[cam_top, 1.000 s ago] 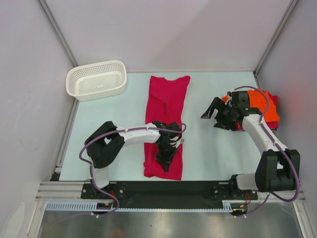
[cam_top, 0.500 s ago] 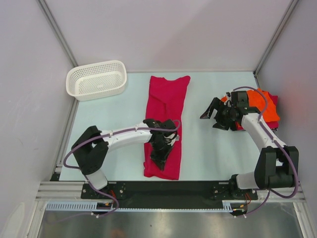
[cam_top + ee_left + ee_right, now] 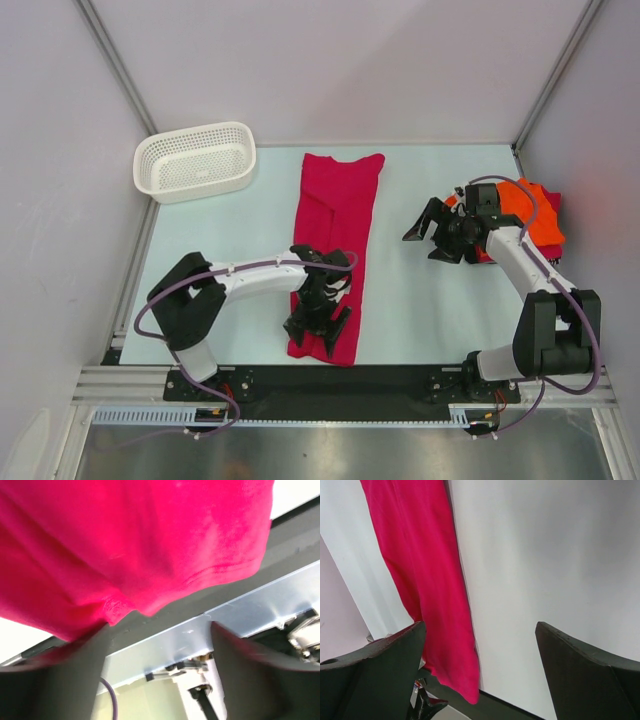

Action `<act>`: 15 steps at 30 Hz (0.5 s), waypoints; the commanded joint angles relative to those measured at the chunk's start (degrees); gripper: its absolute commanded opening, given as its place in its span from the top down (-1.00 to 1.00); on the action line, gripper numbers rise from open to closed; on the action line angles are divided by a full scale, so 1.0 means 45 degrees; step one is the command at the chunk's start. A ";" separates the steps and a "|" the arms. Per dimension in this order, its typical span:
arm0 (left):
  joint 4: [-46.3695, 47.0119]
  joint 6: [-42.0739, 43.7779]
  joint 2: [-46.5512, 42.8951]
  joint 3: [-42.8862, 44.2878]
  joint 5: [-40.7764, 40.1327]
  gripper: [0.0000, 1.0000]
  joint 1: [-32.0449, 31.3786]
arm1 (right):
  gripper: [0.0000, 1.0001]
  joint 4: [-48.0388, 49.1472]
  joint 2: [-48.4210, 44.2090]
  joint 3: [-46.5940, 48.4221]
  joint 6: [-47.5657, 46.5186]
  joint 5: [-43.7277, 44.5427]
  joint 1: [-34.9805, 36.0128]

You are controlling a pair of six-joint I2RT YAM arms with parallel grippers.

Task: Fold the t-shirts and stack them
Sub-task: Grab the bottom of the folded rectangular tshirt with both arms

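Our left pincer (image 3: 315, 335) stands with its jaws parted and no cloth pinched between them. In the left wrist view (image 3: 159, 630) the gap between the two dark fingers shows the aluminium rail (image 3: 240, 610) at the bench's near edge. The near hem of the long crimson t-shirt (image 3: 140, 545) hangs bunched just above the fingertips. Its edge comes down to the tip of one finger, and we cannot tell whether they touch.

From above, this pincer sits over the near end of that crimson t-shirt (image 3: 338, 200). The shirt is folded into a narrow strip and runs from the near edge of the bench (image 3: 220, 260) toward the far side.

Our right pincer (image 3: 422, 222) is spread wide and grips nothing. It hovers over bare bench to the right of the strip, apart from it and facing it. Its wrist view shows the strip (image 3: 420, 565) lying slantwise beyond the left finger.

Just behind the right wrist, at the bench's right edge, a folded orange t-shirt (image 3: 530, 215) lies on another crimson t-shirt (image 3: 552, 240), whose edge peeks out beneath.

The white mesh basket (image 3: 190, 133) sits at the far left corner, well apart from both pincers. Inside it we see only its own perforated floor.
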 commanded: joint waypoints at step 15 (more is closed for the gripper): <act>0.0863 -0.2371 -0.6049 -0.1541 -0.1947 -0.99 0.2896 | -0.90 0.1042 -0.3917 -0.3982 0.3129 -0.2173 0.2559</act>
